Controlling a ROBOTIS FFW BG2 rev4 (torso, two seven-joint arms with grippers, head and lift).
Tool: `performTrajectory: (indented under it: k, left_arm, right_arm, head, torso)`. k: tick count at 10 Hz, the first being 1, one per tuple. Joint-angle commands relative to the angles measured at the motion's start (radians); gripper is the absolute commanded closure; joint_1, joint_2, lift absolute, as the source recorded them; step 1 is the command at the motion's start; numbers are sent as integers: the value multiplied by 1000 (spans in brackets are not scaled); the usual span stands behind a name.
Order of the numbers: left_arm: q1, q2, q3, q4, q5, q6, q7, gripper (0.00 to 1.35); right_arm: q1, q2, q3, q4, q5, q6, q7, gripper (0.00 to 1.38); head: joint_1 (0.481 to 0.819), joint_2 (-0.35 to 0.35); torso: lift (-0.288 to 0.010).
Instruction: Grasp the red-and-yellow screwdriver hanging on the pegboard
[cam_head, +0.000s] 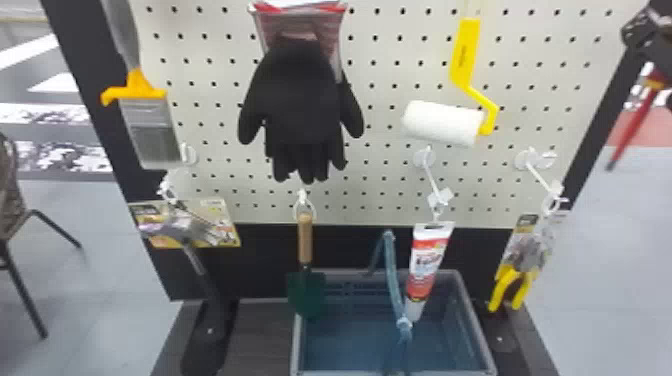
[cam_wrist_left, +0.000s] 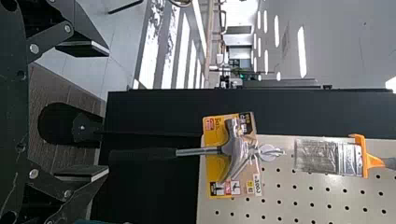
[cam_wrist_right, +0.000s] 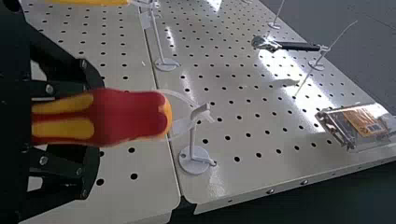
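Where the right gripper (cam_head: 650, 37) is, the screwdriver (cam_wrist_right: 130, 114) is pinched

In the right wrist view, the right gripper's jaws are squeezed on the red-and-yellow handle. A clear loop (cam_wrist_right: 180, 95) at the end of the handle reaches a white hook (cam_wrist_right: 192, 159) on the pegboard (cam_head: 385, 50). In the head view, the screwdriver is at the far right, past the board's black edge, with its tip down and a bit tilted.

The left gripper (cam_wrist_left: 100, 111) has its jaws wide apart, with nothing in them. It is near the hammer (cam_wrist_left: 233, 147), which hangs by a yellow card (cam_wrist_left: 212, 170).

Black gloves (cam_head: 302, 100) hang high on the board, between a paint brush (cam_head: 150, 125) and a white roller (cam_head: 442, 122). A little shovel (cam_head: 305, 240) hangs lower, by a gray bin (cam_head: 467, 310).
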Motion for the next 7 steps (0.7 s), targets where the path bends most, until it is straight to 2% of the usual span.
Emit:
performTrajectory:
  k: [1,7]
  left_arm:
    - [1,0,0,0,0,0,0,383]
    - [6,-2,0,0,0,0,0,383]
  right_arm:
    - [2,3,-4,-1,1,1,0,1283]
    - [11,9,-8,-1,-1,7,-2,1283]
  head:
    - [549,0]
    - [549,0]
  torso:
    - [-100]
    - [-100]
